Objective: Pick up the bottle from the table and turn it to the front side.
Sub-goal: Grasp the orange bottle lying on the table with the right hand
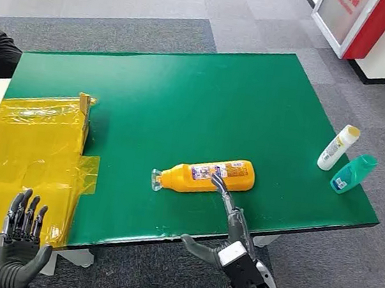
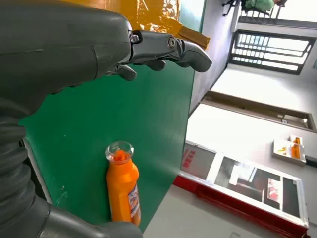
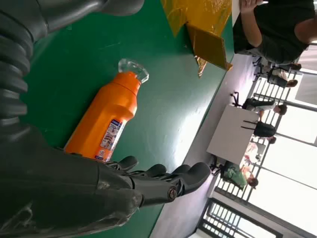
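Bottle lying flat, two bottles apart

three bottles, two hands

Left hand: matte grey palm and thumb, darker metallic segmented fingers. Right hand: same grey build, white block at the wrist, silver forearm, possibly a dark cable beneath. Wrist views: grey ribbed cover, pivot screw on index finger.
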`<state>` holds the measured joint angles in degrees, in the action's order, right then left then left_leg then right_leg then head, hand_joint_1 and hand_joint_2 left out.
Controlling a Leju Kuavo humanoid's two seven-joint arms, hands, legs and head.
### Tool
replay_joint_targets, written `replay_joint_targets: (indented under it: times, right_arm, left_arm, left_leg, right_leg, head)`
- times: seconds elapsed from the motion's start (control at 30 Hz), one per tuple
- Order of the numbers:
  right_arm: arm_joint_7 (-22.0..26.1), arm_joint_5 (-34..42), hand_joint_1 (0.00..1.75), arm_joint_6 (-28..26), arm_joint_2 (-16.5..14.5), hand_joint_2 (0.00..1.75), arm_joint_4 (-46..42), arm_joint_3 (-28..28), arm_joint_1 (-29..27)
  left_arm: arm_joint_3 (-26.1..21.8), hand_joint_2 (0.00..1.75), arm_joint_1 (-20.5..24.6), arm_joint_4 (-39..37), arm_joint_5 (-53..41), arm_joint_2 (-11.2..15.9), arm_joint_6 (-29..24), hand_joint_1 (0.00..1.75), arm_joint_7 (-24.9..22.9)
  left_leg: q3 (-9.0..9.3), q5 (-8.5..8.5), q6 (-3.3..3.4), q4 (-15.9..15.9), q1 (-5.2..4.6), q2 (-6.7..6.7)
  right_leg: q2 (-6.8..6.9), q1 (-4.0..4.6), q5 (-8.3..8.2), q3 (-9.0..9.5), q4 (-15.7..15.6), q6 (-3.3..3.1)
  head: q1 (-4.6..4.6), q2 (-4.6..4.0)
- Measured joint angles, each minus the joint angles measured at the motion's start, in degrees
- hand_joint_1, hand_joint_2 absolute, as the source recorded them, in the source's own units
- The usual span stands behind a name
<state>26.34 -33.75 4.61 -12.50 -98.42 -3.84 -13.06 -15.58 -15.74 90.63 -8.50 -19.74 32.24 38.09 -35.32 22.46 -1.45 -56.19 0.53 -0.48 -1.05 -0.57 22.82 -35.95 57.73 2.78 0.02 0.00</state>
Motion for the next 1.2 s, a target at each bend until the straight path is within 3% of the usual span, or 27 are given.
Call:
replay_joint_targets:
  times: [0.63,0.73,0.83,0.93,1.2]
  right_arm:
    - [-0.3,0.1,0.00,-0.9,0.0,1.75,0.0,0.1,0.9]
    - [-0.7,-2.8,0.00,-2.8,0.0,1.75,0.0,0.1,0.9]
    - [-3.9,-10.5,0.00,-6.1,0.2,1.75,-0.4,0.0,1.3]
    - [-9.7,-16.2,0.00,-6.0,1.7,1.75,-0.6,-0.1,3.4]
    - [-21.3,-25.2,0.00,-1.3,9.5,1.75,5.7,-0.3,14.9]
  left_arm:
    - [-0.2,1.75,0.1,0.0,-1.2,0.0,-2.1,0.00,-0.6]
    - [-0.3,1.75,0.1,0.0,-0.9,0.0,-2.0,0.00,-0.8]
    - [-0.4,1.75,0.1,0.0,-1.0,0.0,-1.7,0.00,-1.2]
    - [-0.4,1.75,0.6,-0.4,-1.3,0.3,-1.4,0.00,-1.0]
    - [-0.2,1.75,3.3,-3.3,-2.4,1.6,-2.6,0.00,-0.1]
  left_leg:
    - [0.00,0.00,0.00,0.0,0.00,0.00]
    - [0.00,-0.01,0.00,0.0,0.00,0.00]
    - [0.00,-0.01,0.00,0.0,0.00,0.00]
    - [0.00,-0.03,0.02,0.0,0.00,0.00]
    - [0.00,-0.18,0.10,0.0,-0.01,0.00]
  right_leg:
    - [0.00,0.00,0.00,0.00,0.0,0.00]
    - [0.00,0.00,0.00,0.00,0.0,0.00]
    - [0.00,0.00,-0.01,0.01,0.0,0.00]
    - [0.00,-0.01,-0.03,0.02,0.0,0.03]
    - [0.00,-0.04,-0.24,0.04,0.0,0.08]
  head:
    - [0.00,0.00]
    - [0.00,0.00]
    - [0.00,0.00]
    - [0.01,0.00]
    - [0.01,0.00]
